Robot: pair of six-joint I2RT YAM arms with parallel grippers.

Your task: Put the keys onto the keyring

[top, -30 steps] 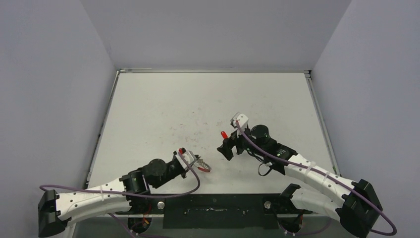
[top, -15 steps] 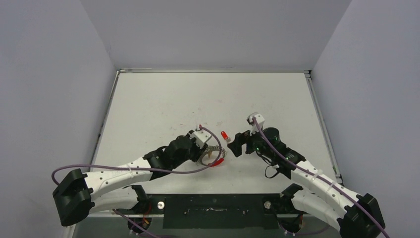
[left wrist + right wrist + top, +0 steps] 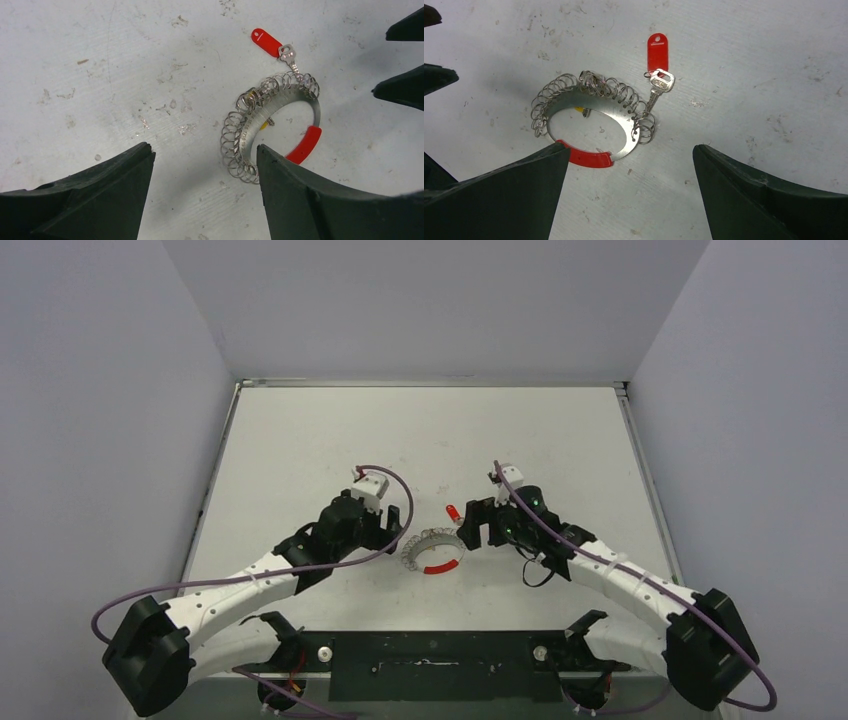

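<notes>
Now both the left gripper [image 3: 202,150] and right gripper [image 3: 631,147] gape empty. Between them lies the silvery coiled-wire keyring with red sleeve [image 3: 248,131], probably light, springy. The red-tagged silver key [image 3: 289,54] at its one o'clock looks slippery, so pinch its tag.

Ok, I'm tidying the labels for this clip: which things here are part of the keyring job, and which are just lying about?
Part of the job: keyring, red-tagged key at its coils, yellow scrap inside the ring, likely the other key.
Lying about: nothing loose, only the scuffed table.
</notes>
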